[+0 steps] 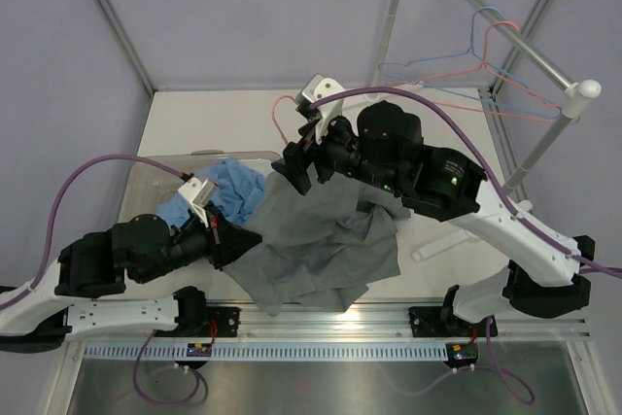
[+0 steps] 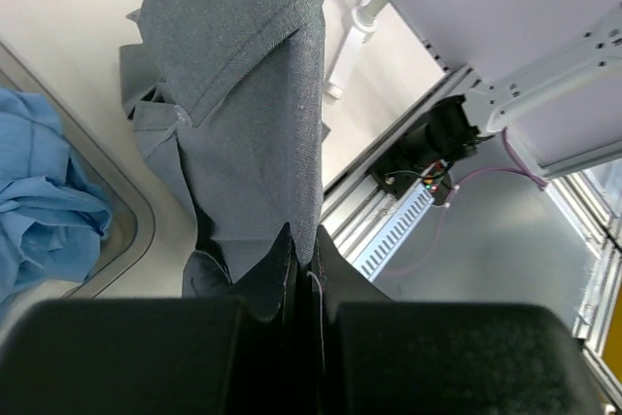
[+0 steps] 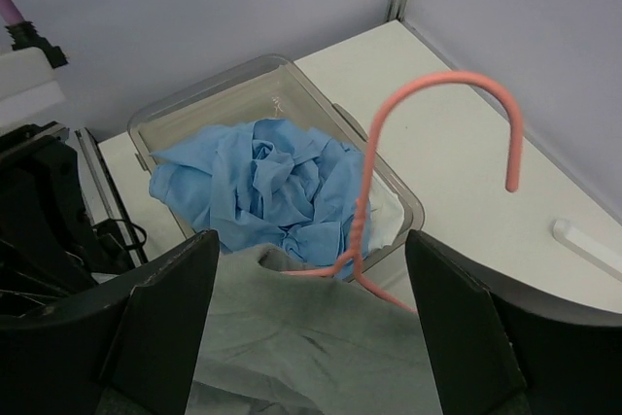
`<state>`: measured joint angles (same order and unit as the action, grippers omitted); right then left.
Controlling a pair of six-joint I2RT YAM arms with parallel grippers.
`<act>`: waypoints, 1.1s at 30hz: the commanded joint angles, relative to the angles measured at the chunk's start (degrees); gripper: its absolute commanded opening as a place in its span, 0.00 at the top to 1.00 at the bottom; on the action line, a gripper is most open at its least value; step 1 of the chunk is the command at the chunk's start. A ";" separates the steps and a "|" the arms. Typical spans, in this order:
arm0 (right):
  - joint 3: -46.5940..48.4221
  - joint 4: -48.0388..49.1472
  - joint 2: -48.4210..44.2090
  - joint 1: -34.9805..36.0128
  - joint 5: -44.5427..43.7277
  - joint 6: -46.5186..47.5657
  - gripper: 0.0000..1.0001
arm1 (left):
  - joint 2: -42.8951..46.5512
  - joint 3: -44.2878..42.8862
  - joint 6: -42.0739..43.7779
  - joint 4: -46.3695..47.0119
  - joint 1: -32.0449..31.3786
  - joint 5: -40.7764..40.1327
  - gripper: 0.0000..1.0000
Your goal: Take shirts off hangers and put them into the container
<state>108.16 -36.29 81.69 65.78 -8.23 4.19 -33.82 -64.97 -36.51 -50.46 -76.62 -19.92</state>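
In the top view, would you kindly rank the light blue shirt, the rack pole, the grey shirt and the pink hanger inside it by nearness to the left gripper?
1. grey shirt, pinched in the left gripper.
2. light blue shirt, just behind, in the container.
3. pink hanger, farther back, centre.
4. rack pole, far right.

Bright, even, diffuse overhead light in all 3 views, no hard shadows.

Top view: sharp throughout. Soft shadow on the table around the cloth, and dull glare on the steel plate at the bottom. Black arm housings lose detail. Frame posts splay toward the corners.

Left wrist: grey shirt weave is crisp. Left fingers near the lens are dark and soft, and the right edge is overexposed.

Right wrist: blue shirt and hanger are sharp. Right fingers are slightly blurred and shaded.
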 commanded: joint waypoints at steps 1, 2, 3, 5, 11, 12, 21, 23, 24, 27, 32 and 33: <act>-0.75 0.87 -2.50 -1.70 4.27 0.03 0.16 | 1.30 0.28 0.04 6.95 -0.20 2.87 1.00; -0.93 0.79 -2.59 -1.97 4.54 -0.05 0.17 | 1.39 0.28 0.12 6.95 -0.20 3.05 1.00; -1.80 1.22 -2.85 -2.75 4.89 -0.14 0.18 | 1.48 0.37 0.21 7.21 -0.20 3.40 1.00; -2.69 2.10 -3.03 -3.64 6.29 -0.41 0.21 | 1.57 0.55 0.30 8.00 -0.20 3.92 1.00; -2.69 3.25 -1.36 -5.48 9.71 -1.11 0.34 | 1.92 0.99 0.39 9.06 -0.28 4.81 1.00; -2.78 3.33 -1.10 -5.49 9.64 -1.20 0.36 | 2.09 0.99 0.48 9.23 -0.20 5.15 1.00; -4.01 4.47 -0.13 -6.54 9.55 -2.42 1.00 | 4.03 1.69 0.83 10.29 -0.20 5.95 1.00; -3.75 4.04 0.05 -6.63 5.37 -2.95 1.00 | 3.94 1.34 0.57 9.42 -0.20 5.69 0.78; -3.48 3.17 0.05 -6.72 1.07 -3.13 1.00 | 3.77 1.08 0.39 8.45 -0.20 5.60 0.65; -1.90 1.76 -0.39 -6.72 -6.51 -3.39 1.00 | 3.24 1.60 -0.40 6.87 -0.20 5.42 0.48; 2.23 -2.20 -2.32 -7.68 -16.54 -3.48 1.00 | 2.97 5.46 -1.89 6.25 -0.20 6.38 0.43; 2.75 -2.81 -2.50 -7.86 -17.43 -3.40 1.00 | 2.71 5.55 -2.51 5.99 -0.20 6.30 0.42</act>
<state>106.26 -38.57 81.67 59.31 -15.97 0.58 -30.74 -60.90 -37.39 -45.47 -76.62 -15.16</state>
